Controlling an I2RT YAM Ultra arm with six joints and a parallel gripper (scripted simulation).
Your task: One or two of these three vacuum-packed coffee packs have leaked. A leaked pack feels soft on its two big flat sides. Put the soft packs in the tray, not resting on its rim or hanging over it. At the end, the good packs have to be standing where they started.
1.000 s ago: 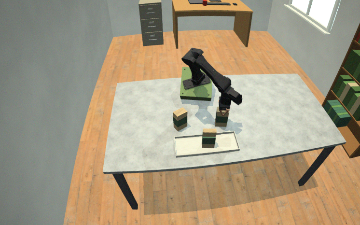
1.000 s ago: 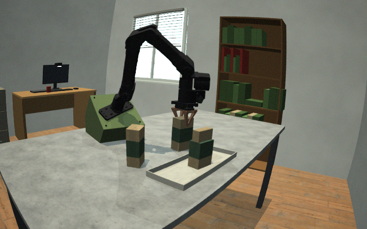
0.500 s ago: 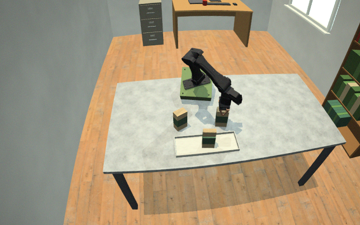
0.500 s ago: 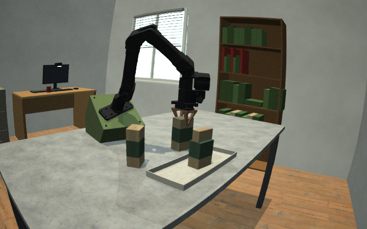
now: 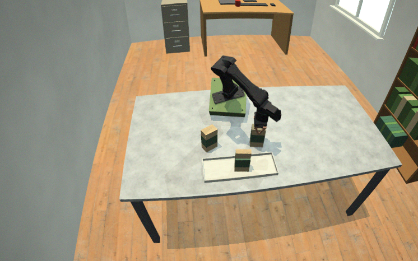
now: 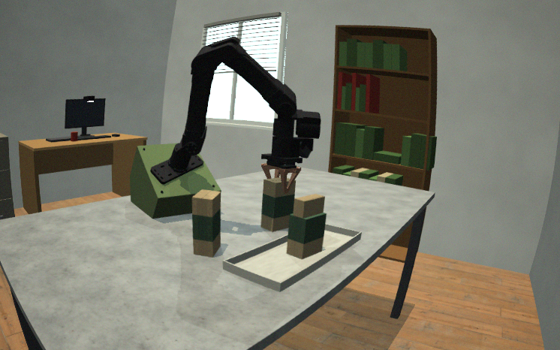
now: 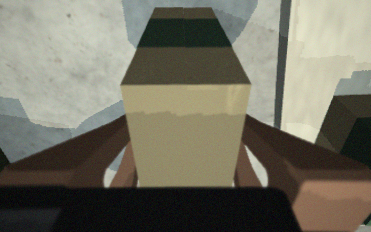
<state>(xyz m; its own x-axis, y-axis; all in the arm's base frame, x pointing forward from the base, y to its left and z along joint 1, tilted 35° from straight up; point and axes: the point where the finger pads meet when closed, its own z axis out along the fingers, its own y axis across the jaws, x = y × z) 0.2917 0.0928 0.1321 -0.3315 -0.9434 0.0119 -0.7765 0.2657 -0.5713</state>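
Three tan coffee packs with dark green bands are on the table. My gripper (image 5: 259, 130) comes down from above and is shut on the top of the right pack (image 5: 257, 138), which stands upright on the table just behind the tray; it also shows in the exterior view (image 6: 277, 204) and fills the wrist view (image 7: 186, 125), with a brown finger pressed on each side. A second pack (image 5: 242, 159) stands upright inside the cream tray (image 5: 240, 167). The third pack (image 5: 209, 138) stands on the table to the left, apart from the others.
The arm's green base block (image 5: 227, 97) sits at the back of the table behind the packs. The tray's raised rim runs close in front of the gripped pack. A bookshelf (image 5: 415, 97) stands off the table's right end.
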